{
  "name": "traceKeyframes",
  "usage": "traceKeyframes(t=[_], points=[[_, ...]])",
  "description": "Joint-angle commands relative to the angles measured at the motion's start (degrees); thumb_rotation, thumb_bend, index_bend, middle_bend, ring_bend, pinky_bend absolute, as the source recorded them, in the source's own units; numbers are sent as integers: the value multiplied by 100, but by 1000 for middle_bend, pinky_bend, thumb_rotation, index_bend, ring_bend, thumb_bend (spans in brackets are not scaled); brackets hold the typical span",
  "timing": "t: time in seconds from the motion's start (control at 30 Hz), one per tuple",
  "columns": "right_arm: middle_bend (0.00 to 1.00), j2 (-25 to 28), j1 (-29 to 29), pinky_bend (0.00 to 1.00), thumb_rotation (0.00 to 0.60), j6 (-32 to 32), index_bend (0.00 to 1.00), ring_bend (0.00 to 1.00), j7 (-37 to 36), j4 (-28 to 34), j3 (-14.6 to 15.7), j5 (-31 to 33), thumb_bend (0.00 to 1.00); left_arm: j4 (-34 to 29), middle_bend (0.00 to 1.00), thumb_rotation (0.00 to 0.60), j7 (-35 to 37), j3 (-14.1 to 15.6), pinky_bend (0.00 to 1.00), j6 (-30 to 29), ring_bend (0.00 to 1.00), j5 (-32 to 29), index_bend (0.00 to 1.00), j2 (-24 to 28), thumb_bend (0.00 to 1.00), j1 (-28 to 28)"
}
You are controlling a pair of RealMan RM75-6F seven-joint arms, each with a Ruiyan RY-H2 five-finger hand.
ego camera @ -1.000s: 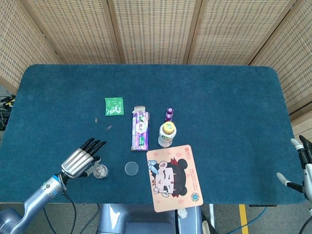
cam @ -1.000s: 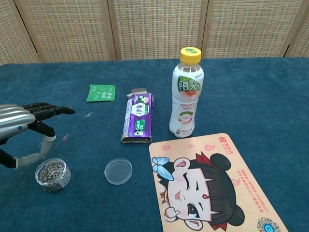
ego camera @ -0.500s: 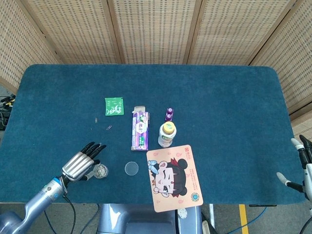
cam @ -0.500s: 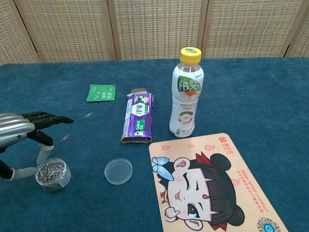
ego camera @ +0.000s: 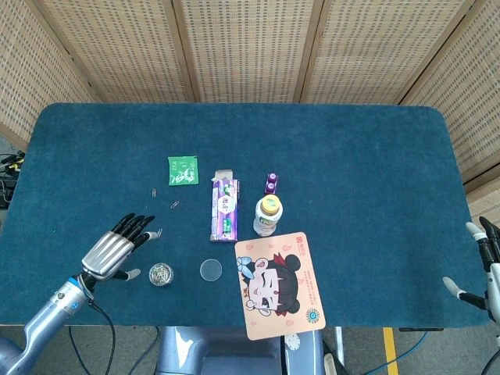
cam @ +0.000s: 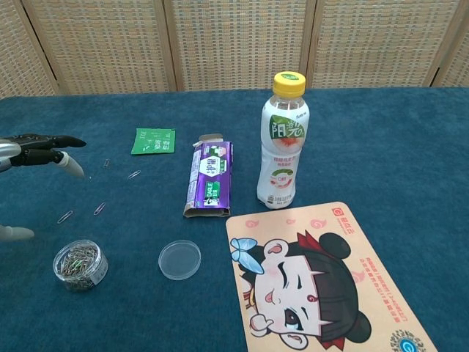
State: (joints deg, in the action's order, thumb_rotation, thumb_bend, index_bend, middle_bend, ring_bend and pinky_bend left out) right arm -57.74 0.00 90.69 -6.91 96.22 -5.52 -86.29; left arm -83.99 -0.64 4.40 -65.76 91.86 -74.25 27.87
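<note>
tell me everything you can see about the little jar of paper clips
The jar of paper clips is small, round and clear, plastic by its look, standing upright and open on the blue table cover, filled with silvery clips. Its clear lid lies apart on its right. Nothing touches it; the left hand is near, not on it.

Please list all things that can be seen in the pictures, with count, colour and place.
Table: one, dark blue cloth top, fills the scene.
Bottle: one, white with yellow cap, upright at centre.
Purple box: one, purple, lying left of the bottle.
Green packet: one, green, flat, behind the box on the left.
Small purple item: one, purple, behind the bottle; kind unclear.
Mouse pad: one, peach with cartoon face, front right.
Lid: one, clear, round, front centre.
Jar of clips: one, clear, open, front left.
Loose paper clips: a few, silver, left of the box.
Left hand: silver and black, fingers spread, above the cloth near the jar.
Right hand: at the right edge, partly seen.
</note>
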Motion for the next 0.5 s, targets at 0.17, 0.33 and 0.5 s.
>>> traceKeyframes(t=[0.17,0.33,0.5], points=[[0,12,-14,0,600,21,74,0,-24,5,8,-13,0,706,0,600,299,-164,0,493,0,-541,414,-232,450,45],[0,5,-5,0,600,6,74,0,-4,1,14,-20,0,1086,0,600,383,-213,0,887,0,-827,444,-423,668,101],[0,-1,2,0,600,-10,74,0,17,4,12,-5,0,1149,0,600,411,-199,0,908,0,-760,456,-510,705,121]])
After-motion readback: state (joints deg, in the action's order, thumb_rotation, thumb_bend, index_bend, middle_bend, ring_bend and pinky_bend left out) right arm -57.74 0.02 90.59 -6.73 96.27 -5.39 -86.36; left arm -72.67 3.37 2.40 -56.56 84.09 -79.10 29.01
